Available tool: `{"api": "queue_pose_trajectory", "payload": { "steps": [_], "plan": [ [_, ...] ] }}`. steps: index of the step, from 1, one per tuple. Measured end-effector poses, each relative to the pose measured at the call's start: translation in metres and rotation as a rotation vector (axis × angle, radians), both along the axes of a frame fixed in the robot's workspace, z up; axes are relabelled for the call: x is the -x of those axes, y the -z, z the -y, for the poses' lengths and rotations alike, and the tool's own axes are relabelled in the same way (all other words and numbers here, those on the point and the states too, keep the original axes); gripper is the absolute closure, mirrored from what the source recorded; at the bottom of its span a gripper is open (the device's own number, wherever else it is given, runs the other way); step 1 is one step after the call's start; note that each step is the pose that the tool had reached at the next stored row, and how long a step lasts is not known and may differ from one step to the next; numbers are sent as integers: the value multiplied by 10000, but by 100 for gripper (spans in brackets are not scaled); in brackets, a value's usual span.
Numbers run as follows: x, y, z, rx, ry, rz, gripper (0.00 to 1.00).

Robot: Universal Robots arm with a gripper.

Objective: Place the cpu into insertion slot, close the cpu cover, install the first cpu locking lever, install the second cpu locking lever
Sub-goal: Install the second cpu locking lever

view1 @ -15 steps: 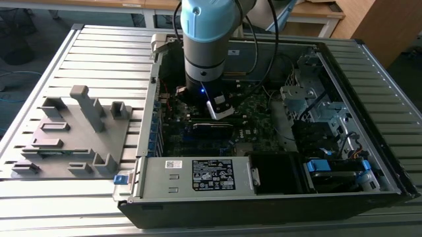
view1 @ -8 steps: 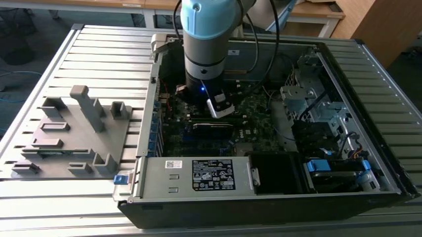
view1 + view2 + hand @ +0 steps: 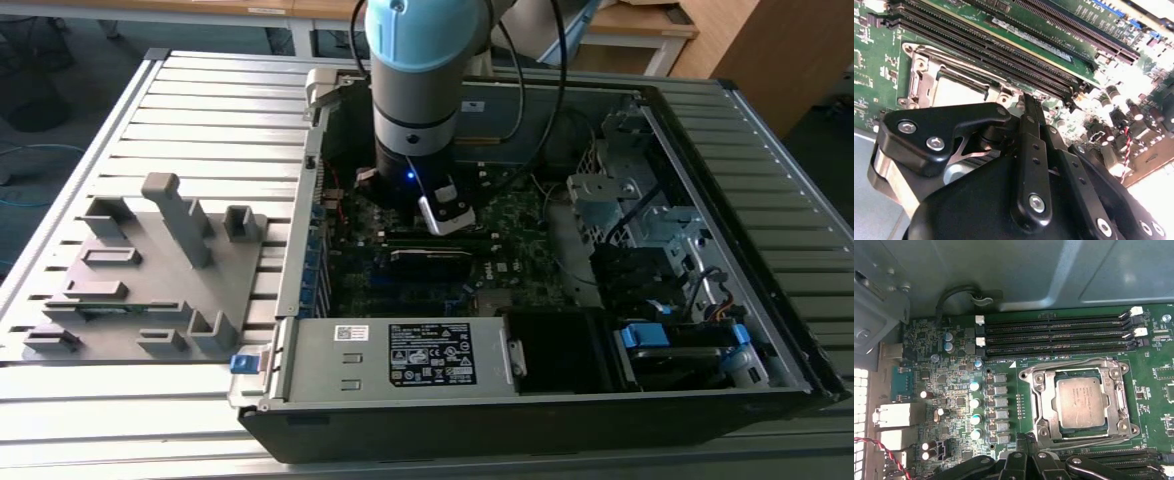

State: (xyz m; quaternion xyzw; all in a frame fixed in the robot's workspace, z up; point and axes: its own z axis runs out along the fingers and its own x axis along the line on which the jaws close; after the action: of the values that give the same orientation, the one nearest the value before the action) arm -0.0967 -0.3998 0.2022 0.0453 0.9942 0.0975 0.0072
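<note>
The cpu (image 3: 1079, 401), a dull silver square, lies in the insertion slot (image 3: 1079, 374) on the green motherboard. The cpu cover (image 3: 1036, 400), a metal frame with a cut-out middle, lies flat over the cpu's edges. Thin wire levers run along two sides of the frame, one by the memory slots (image 3: 1069, 364) and one on the opposite side (image 3: 1089, 441). My gripper (image 3: 1026, 440) is shut with nothing seen between its fingers, its tip just off a corner of the socket. The second wrist view has the gripper (image 3: 1028, 100) beside the cpu (image 3: 956, 92). In the exterior view the gripper (image 3: 447, 222) hangs inside the open computer case.
Long black memory slots (image 3: 1054, 332) run beside the socket, and a row of capacitors (image 3: 974, 400) stands on its other side. A power supply (image 3: 400, 355) and a drive cage (image 3: 641, 220) crowd the case. A grey fixture (image 3: 147, 270) lies at the exterior view's left.
</note>
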Motion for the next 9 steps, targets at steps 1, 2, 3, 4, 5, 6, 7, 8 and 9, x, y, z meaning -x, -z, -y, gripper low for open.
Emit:
{"api": "queue_pose_trajectory", "payload": {
  "steps": [1,2,3,4,5,6,7,8,9],
  "plan": [
    [-4,0,0,1,-1,-1,90],
    [-20,-1,0,3,0,-4,90],
    [-47,-1,-1,2,4,-7,90],
    [-78,0,-1,1,7,-10,90],
    [-109,0,-3,1,8,-13,90],
    [-140,0,-6,2,9,-16,90],
    [-168,0,-9,2,12,-18,90],
    [-195,0,-14,3,13,-20,90],
    [-216,0,-19,5,14,-21,90]
  ]
}}
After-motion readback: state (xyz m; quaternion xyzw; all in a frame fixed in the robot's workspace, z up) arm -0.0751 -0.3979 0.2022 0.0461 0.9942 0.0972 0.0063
